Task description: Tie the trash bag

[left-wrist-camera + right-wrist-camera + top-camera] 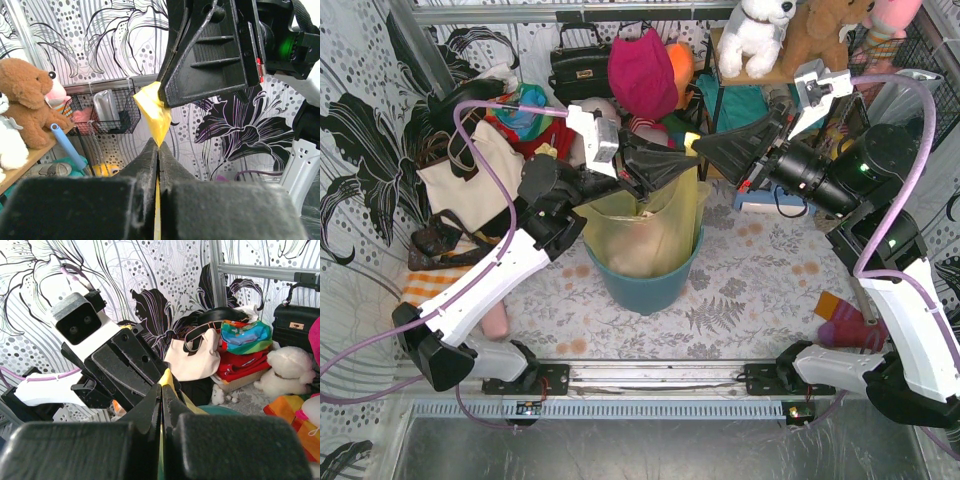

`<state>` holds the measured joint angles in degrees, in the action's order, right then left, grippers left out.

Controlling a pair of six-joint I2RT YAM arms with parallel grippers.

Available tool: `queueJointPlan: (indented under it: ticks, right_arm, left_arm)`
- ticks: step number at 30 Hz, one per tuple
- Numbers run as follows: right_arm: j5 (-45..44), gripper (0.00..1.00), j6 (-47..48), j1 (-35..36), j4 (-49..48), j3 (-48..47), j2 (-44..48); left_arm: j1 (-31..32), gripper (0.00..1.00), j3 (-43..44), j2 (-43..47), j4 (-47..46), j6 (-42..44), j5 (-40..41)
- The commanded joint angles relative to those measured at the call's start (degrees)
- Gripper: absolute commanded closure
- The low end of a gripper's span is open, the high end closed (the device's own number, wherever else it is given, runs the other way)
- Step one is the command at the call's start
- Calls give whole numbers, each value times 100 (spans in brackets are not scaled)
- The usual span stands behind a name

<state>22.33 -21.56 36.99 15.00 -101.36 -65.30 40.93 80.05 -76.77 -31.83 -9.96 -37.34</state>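
left gripper (672, 168) and right gripper (705, 150) both clamp the trash bag (655, 222) mid-table; yank hard and thin plastic probably rips.

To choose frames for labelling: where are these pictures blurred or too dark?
Left wrist: the left gripper is soft and dark, the trash bag sharp. Right wrist: the right gripper is equally soft, the cream tote bag behind clear. Top external: even light, sharp throughout.
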Motion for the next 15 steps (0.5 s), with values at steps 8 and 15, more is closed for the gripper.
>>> queueJointPlan:
  ticks: [8,15]
  right_arm:
    - [-250,67,277,10,9,-181,133]
    - [-205,67,421,10,115,-395,-107]
  left_arm:
    - [-59,100,138,34,-338,-214,-82]
    - [-60,100,117,51,-344,-264,-117]
